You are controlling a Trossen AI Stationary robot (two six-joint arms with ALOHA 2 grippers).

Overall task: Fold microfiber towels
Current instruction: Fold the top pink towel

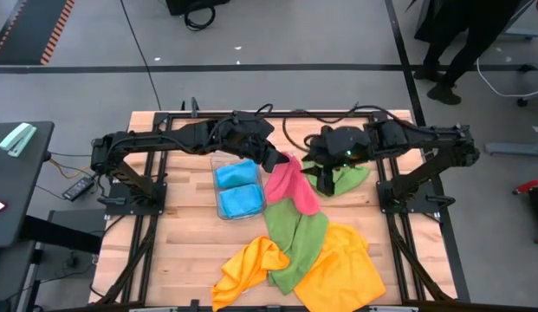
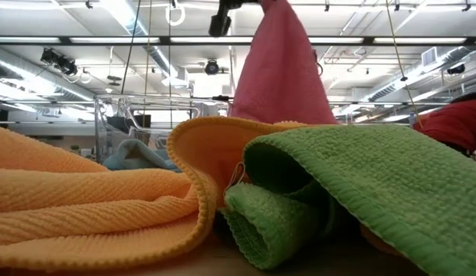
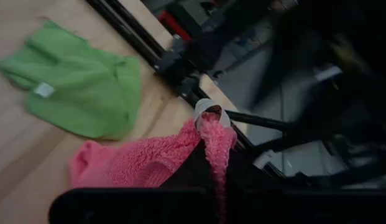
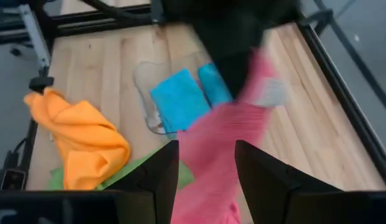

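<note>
We see the wooden table [image 1: 182,234] first, with the loose towels heaped toward its near edge: an orange towel [image 1: 338,264] spread widest, a green towel [image 1: 296,238] crumpled across it, and a second green towel [image 1: 351,178] lying flat under the right arm. The pink towel [image 1: 290,184] hangs between the two arms above the table's middle, its lower end trailing onto the heap.

We judge these towels light, soft and limp, with a nubbly pile that grips well. They will sag and bunch, so we should take them by a corner or hem and hold them taut.

The left gripper [image 3: 211,121] is clamped together on the top edge of the pink towel, which drapes down from it. The right gripper [image 4: 205,165] stands with its fingers apart, the hanging pink cloth just beyond their tips.

The clear tray [image 1: 218,165] sits just beside the left gripper on the far half of the table. It holds two blue towels [image 1: 238,189], folded flat and lying side by side.
</note>
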